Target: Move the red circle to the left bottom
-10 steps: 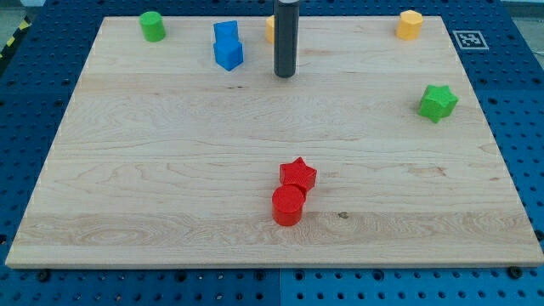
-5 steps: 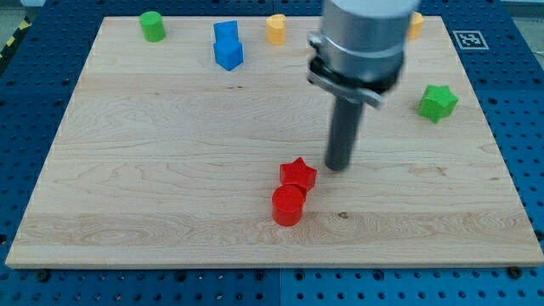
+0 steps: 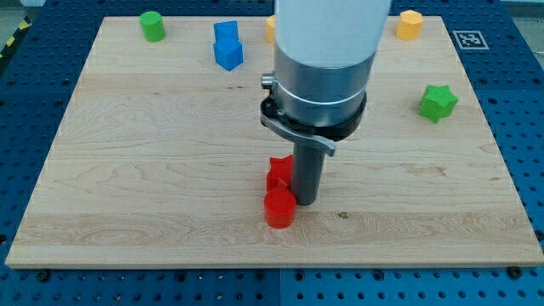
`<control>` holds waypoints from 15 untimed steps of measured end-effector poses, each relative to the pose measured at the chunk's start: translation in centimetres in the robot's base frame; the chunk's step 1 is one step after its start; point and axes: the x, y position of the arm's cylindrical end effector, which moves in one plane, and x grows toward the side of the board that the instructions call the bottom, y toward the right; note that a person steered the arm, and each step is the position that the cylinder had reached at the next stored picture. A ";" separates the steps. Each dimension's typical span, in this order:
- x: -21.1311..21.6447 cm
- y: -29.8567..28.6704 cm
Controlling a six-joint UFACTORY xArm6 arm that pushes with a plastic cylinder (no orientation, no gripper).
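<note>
The red circle (image 3: 279, 209) lies low on the wooden board (image 3: 127, 187), a little left of centre. A red star (image 3: 277, 173) sits just above it, touching it, partly hidden by the rod. My tip (image 3: 306, 201) is on the board right beside both, touching the red circle's upper right side and the star's right side. The arm's wide grey body hides the board's upper middle.
A green cylinder (image 3: 152, 25) is at the top left. Two blue blocks (image 3: 227, 46) stand together near the top. A yellow block (image 3: 410, 24) is at the top right, another yellow one (image 3: 269, 28) is mostly hidden by the arm. A green star (image 3: 437, 102) sits at the right.
My tip came down from the board's top to the right of the red blocks, then moved left into them. The red circle and red star slid a little to the left.
</note>
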 end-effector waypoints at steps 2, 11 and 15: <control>0.3 -0.2; 4.0 -3.6; 4.5 -12.7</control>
